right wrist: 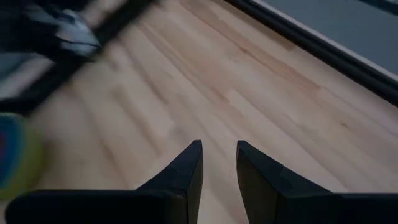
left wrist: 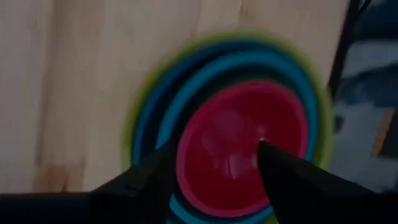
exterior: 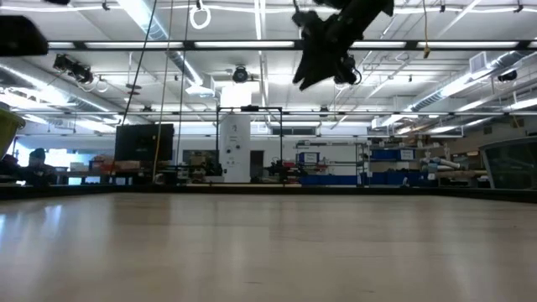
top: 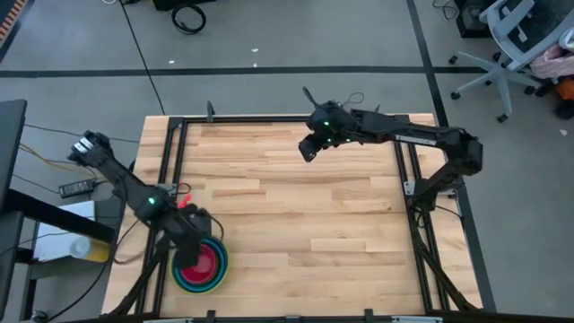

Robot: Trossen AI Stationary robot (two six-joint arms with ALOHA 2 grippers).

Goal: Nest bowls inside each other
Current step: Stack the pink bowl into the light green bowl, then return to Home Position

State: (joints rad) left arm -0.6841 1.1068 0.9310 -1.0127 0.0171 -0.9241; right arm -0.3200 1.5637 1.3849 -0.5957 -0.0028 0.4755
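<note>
The bowls sit nested in one stack point(top: 200, 265) at the table's near left corner: a lime-green outer rim point(left wrist: 140, 118), blue bowls inside it, and the magenta-red bowl point(left wrist: 233, 134) innermost. My left gripper point(left wrist: 214, 147) is right above the stack, pointing steeply down and open. One finger is over the red bowl's inside and the other is beyond its rim. My right gripper point(top: 308, 151) hangs high over the table's far middle. Its fingers point(right wrist: 219, 144) are a narrow gap apart with nothing between them. A blurred edge of the stack point(right wrist: 15, 155) shows in the right wrist view.
The black table frame point(top: 170, 179) runs close past the stack on the left and near sides. Bare wood point(top: 341, 224) lies between the stack and the right arm. Off the table, a yellow object point(top: 90, 249) lies on a white surface to the left.
</note>
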